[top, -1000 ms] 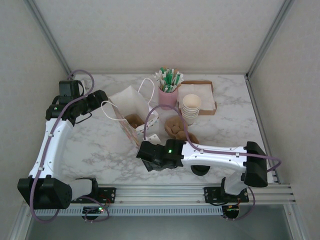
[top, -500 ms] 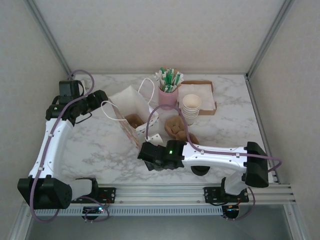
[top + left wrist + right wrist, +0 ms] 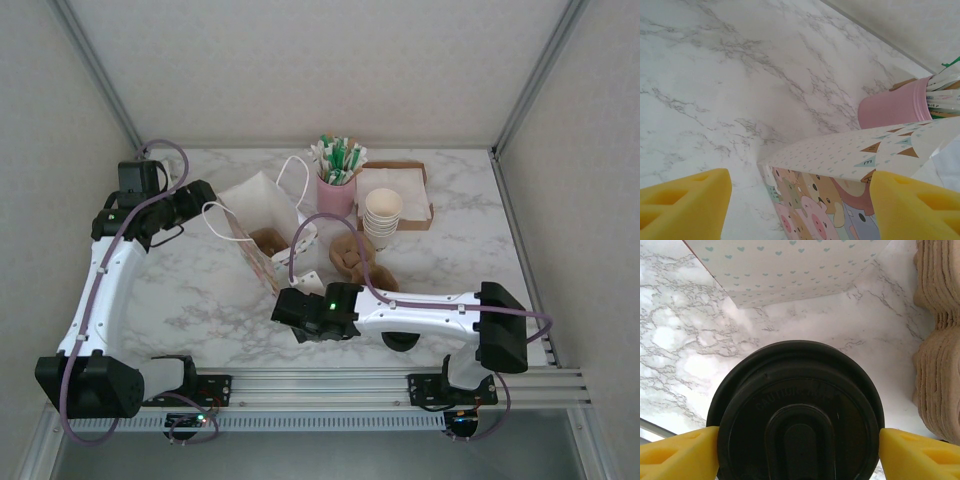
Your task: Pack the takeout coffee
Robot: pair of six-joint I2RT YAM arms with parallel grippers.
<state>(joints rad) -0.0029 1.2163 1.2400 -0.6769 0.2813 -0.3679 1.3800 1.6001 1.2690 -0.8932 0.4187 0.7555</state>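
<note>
The takeout coffee sits between my right fingers, which clamp it from 3 and 9 o'clock, ready to lift. The paper bag stands at its 12 o'clock on the counter. My left fingers, apart, are held off beside the bag, not steadying it.

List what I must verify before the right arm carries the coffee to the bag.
1. Coffee has its lid on: ok.
2. Right gripper astride the lid, one finger on each side: ok.
3. Firm grip on the lid: cannot tell.
4. Bag mouth open: ok.
5. Left gripper steadying the bag: not ok. It is open, not clamped on the bag.
6. Room inside the bag: cannot tell.
</note>
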